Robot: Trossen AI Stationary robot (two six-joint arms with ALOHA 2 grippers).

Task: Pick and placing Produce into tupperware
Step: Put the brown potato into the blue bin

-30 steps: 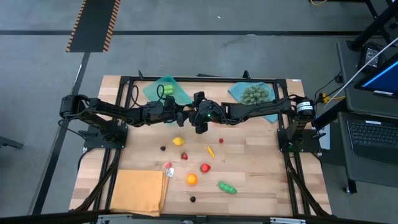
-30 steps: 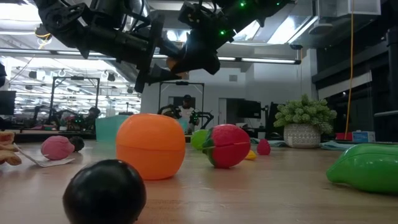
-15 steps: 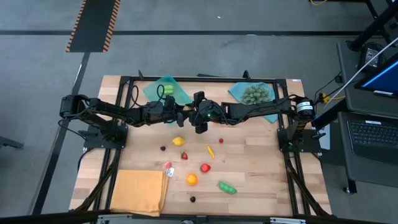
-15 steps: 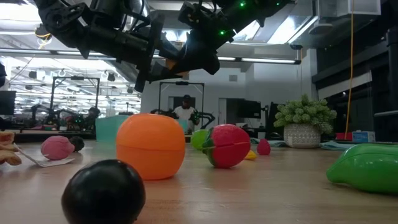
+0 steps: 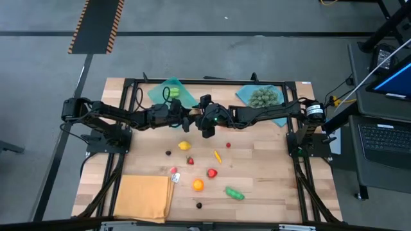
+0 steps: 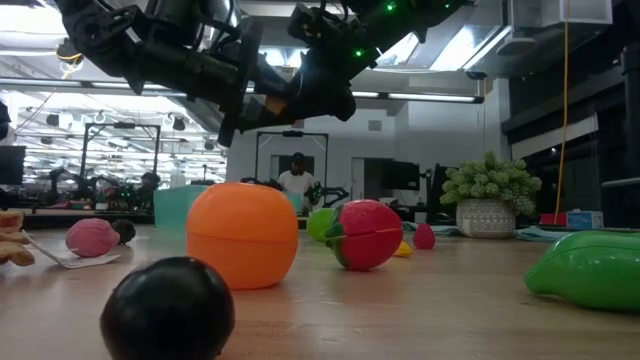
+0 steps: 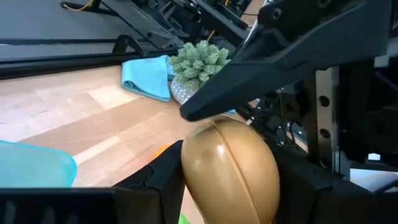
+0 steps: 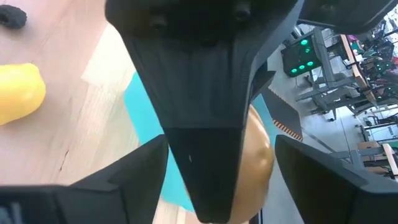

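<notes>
Both arms meet high over the table's middle. My left gripper (image 5: 188,119) (image 7: 225,193) is shut on a golden-brown round produce piece (image 7: 230,165). My right gripper (image 5: 197,120) (image 8: 217,183) faces it, open, with its fingers around the same piece (image 8: 260,155). One right finger (image 7: 249,87) lies along the piece's top, and I cannot tell whether it touches. The teal-green tupperware (image 5: 173,94) sits at the far side with a green piece (image 5: 166,93) in it. More produce lies loose on the wood: lemon (image 5: 184,145), orange (image 5: 198,185), red piece (image 5: 211,172), green pod (image 5: 234,193). My left gripper pinches the golden-brown piece between its two fingers, one on each flank (image 7: 186,168). The fingers come level from the table's left. The piece is lifted well clear of the table, its seam running upright between the fingers.
An orange-tan mat (image 5: 142,196) lies at the near left corner. A bushy grey-green cluster (image 5: 264,96) stands on a blue piece (image 5: 277,117) at the far right. Dark berries (image 5: 168,153) (image 5: 199,205) lie among the produce. A person (image 6: 297,180) stands in the room beyond.
</notes>
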